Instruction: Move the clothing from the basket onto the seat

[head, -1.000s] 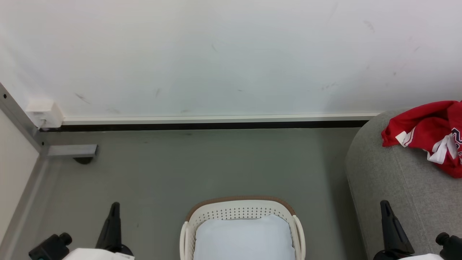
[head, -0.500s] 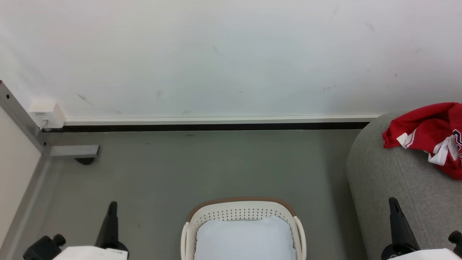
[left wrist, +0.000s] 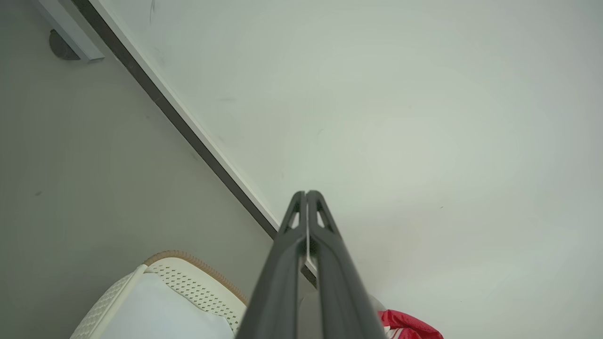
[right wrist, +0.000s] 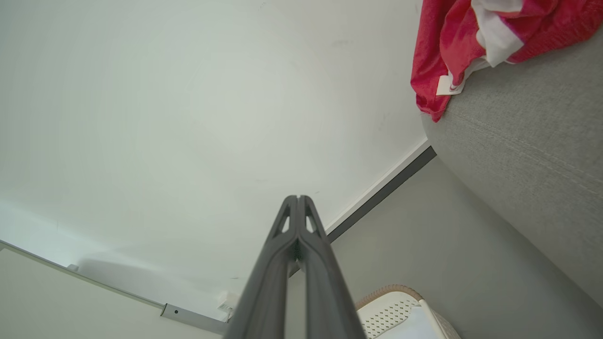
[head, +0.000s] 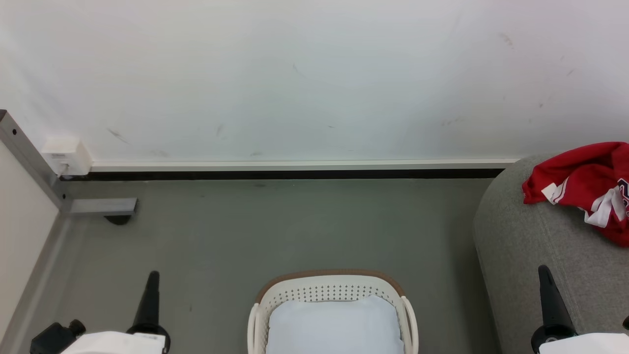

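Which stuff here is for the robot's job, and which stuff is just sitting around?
For the job: red jersey, already lying on the grey seat; white basket.
Just lying about: pale cloth inside the basket; white box on the wall; metal bar by the floor.

A scuffed white wall (head: 314, 73) takes the upper half of the frame, edged below by a white skirting strip (head: 295, 163) over a black band (head: 295, 174). Smooth grey floor (head: 245, 226) spreads beneath. At the left, a small white plastic box (head: 66, 155) sits against a slanted grey metal post (head: 29, 162) with a short metal foot bar (head: 103, 206). A plain pale blue-white cloth (head: 334, 327) lies at bottom centre.
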Robot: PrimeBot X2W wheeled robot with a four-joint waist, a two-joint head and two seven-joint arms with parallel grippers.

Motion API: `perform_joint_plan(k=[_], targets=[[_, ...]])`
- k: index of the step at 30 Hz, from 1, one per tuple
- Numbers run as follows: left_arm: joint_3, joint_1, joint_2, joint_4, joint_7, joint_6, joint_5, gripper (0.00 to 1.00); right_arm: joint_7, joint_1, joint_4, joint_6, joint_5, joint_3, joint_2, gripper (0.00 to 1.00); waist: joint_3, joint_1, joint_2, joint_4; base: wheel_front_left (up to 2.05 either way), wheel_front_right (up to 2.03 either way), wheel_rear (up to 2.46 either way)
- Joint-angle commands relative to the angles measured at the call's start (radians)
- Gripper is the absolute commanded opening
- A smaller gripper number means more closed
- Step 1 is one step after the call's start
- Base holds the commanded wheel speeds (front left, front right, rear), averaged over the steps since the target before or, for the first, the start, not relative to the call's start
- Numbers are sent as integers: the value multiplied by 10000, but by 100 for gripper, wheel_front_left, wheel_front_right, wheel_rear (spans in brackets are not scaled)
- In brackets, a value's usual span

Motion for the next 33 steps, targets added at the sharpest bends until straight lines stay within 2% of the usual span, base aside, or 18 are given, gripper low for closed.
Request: perform_joint_plan(k=[1, 33], targets=[[82, -209, 13, -119, 70, 27, -306, 0, 61, -184, -56, -11, 332, -63, -125, 0, -6, 0, 0, 6, 0, 0, 0], [327, -307, -100, -172, 868, 89, -3087, 0, 557, -430, 109, -17, 3555, -198, -416, 0, -124, 0, 0, 116, 0, 0, 0]])
